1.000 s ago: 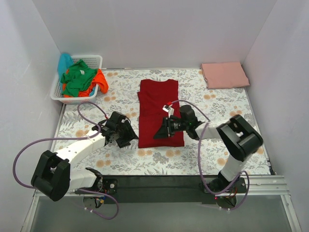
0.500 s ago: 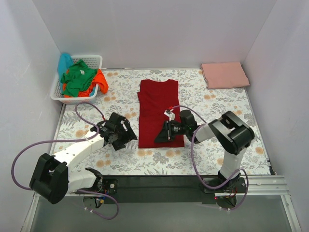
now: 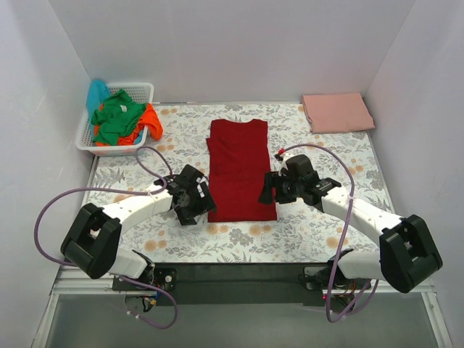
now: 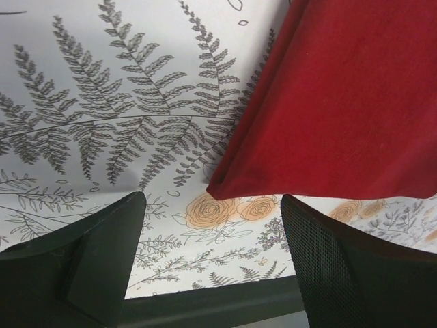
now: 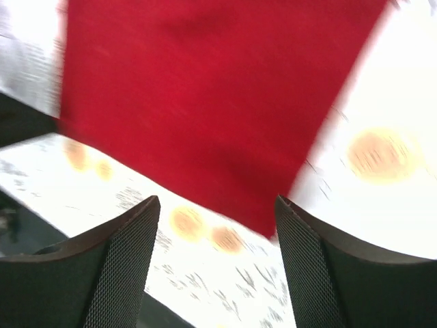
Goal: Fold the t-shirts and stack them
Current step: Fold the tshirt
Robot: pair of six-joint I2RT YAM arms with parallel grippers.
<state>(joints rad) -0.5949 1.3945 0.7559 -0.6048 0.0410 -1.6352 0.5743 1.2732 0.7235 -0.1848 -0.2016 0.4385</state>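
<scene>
A dark red t-shirt (image 3: 239, 170) lies flat on the floral mat, folded into a long narrow strip. My left gripper (image 3: 199, 205) is open and empty just left of its near left corner. That corner (image 4: 328, 116) shows between and beyond my left gripper (image 4: 213, 263) in the left wrist view. My right gripper (image 3: 270, 190) is open and empty at the shirt's near right edge. The red cloth (image 5: 205, 96) lies just ahead of it (image 5: 215, 270) in the blurred right wrist view. A folded salmon pink shirt (image 3: 337, 112) lies at the back right.
A white lattice basket (image 3: 85, 138) at the back left holds crumpled green (image 3: 116, 116), orange (image 3: 148, 123) and turquoise (image 3: 96, 93) shirts. White walls close in three sides. A black rail (image 3: 239, 274) runs along the mat's near edge.
My right gripper has moved right, off the top of the red shirt to its near right edge. My left gripper has stayed beside the shirt's near left corner.
</scene>
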